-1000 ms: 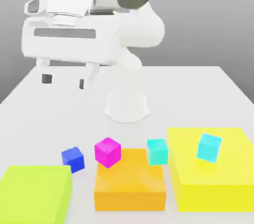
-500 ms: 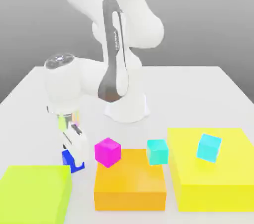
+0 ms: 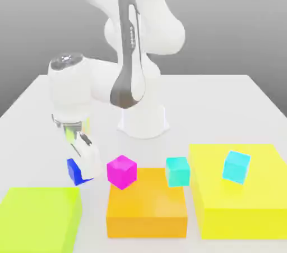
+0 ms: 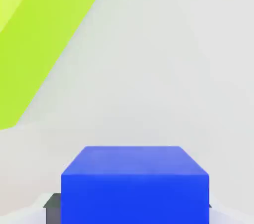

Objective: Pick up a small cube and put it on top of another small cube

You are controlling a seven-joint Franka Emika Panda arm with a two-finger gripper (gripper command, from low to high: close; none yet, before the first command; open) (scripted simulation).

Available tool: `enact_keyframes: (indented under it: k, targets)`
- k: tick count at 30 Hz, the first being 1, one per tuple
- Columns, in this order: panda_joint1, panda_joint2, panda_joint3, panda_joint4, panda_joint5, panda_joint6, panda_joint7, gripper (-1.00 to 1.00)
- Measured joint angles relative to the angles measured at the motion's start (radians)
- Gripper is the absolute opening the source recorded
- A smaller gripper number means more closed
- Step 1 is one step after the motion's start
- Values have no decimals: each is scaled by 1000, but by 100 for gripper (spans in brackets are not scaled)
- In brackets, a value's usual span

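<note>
four small cubes [image 3: 121, 171]; three large blocks [image 3: 147, 210].

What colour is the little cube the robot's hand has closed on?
Blue. The cube shows best in the hand view, between the fingers of the hand.

Simulated tabletop: flat white table [image 3: 224, 100], plain grey backdrop

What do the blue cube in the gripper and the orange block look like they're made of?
Blue cube: a hard, matte solid, perhaps plastic; flat even colour, crisp edges, no gloss or grain. Orange block: the same matte, uniform look, with sharp corners and no texture. Both are simulator renders, so the true material stays open.
</note>
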Motion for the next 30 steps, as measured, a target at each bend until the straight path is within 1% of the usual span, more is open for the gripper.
enact_keyframes:
  k: [2, 6, 20, 22, 26, 27, 30]
  targets:
    - [11, -34, 11, 26, -19, -17, 26, -100]
    - [110, -99, 99, 87, 3, -123, 192, -100]
    - [454, -271, 524, 293, 169, -526, 820, -100]
    - [466, -249, 548, 284, 172, -516, 857, -100]
    - [453, -141, 576, 252, 120, -390, 910, -100]
    - [452, -118, 579, 245, 109, -361, 919, 100]
    - [452, -118, 579, 245, 109, -361, 919, 100]
